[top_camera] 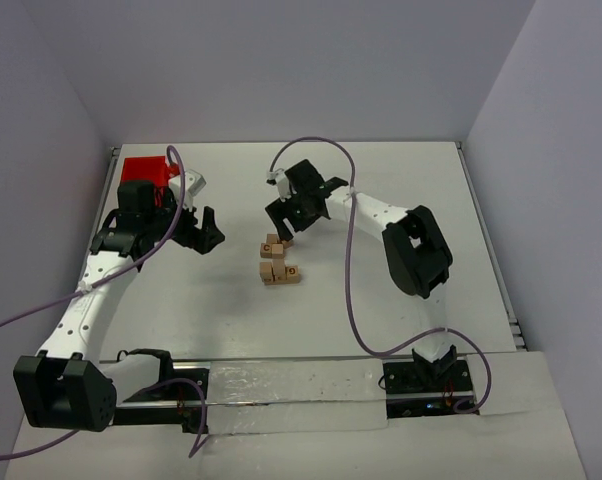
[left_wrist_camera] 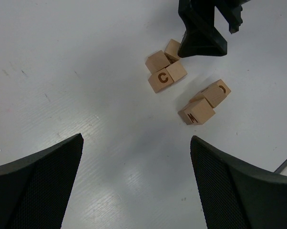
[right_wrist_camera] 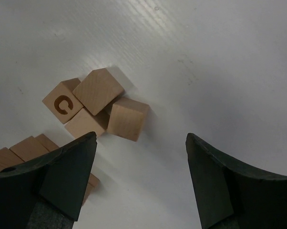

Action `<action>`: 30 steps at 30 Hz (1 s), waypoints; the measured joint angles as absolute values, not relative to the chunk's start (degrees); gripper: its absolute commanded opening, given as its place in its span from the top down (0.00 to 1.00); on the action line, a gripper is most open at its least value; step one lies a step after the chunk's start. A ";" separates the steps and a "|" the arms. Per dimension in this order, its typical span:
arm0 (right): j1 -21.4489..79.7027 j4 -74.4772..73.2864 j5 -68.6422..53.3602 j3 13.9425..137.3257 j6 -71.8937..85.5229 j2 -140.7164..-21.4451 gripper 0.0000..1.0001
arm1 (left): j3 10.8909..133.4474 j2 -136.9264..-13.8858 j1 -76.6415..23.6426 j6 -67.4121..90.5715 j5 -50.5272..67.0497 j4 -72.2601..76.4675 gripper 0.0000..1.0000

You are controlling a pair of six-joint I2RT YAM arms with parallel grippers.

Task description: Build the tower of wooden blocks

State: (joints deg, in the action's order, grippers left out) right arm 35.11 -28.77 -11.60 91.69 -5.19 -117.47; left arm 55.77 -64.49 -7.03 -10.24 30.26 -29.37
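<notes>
Several small tan wooden blocks [top_camera: 276,262] lie in a loose heap near the table's middle, not stacked as a tower. In the left wrist view they form a group with a C block [left_wrist_camera: 161,78] and a second group [left_wrist_camera: 204,102]. My right gripper [top_camera: 281,215] hangs open just beyond the far end of the heap. Its wrist view shows the C block [right_wrist_camera: 62,105], one tilted block [right_wrist_camera: 98,90] resting on its neighbours and a plain block [right_wrist_camera: 128,118] ahead of the open right gripper [right_wrist_camera: 141,135]. My left gripper [top_camera: 206,232] is wide open and empty, left of the heap.
A red bin [top_camera: 146,172] stands at the back left behind the left arm. One black finger of the right gripper [left_wrist_camera: 200,33] shows in the left wrist view, above the blocks. Purple cables loop over both arms.
</notes>
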 measured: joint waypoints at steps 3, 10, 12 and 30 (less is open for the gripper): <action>35.81 -29.00 -11.66 91.89 -4.85 -118.78 0.19 | 55.77 -64.86 -7.03 -10.24 30.27 -29.33 0.01; 35.88 -30.28 -12.29 93.61 -3.62 -121.66 0.24 | 55.77 -64.99 -7.03 -10.28 30.28 -29.32 0.01; 35.88 -30.40 -12.42 94.82 -3.31 -122.47 0.29 | 55.77 -65.04 -7.03 -10.29 30.26 -29.32 0.01; 34.31 -30.07 -10.06 93.81 -5.73 -123.49 0.53 | 55.75 -66.35 -7.01 -10.33 30.52 -29.30 0.01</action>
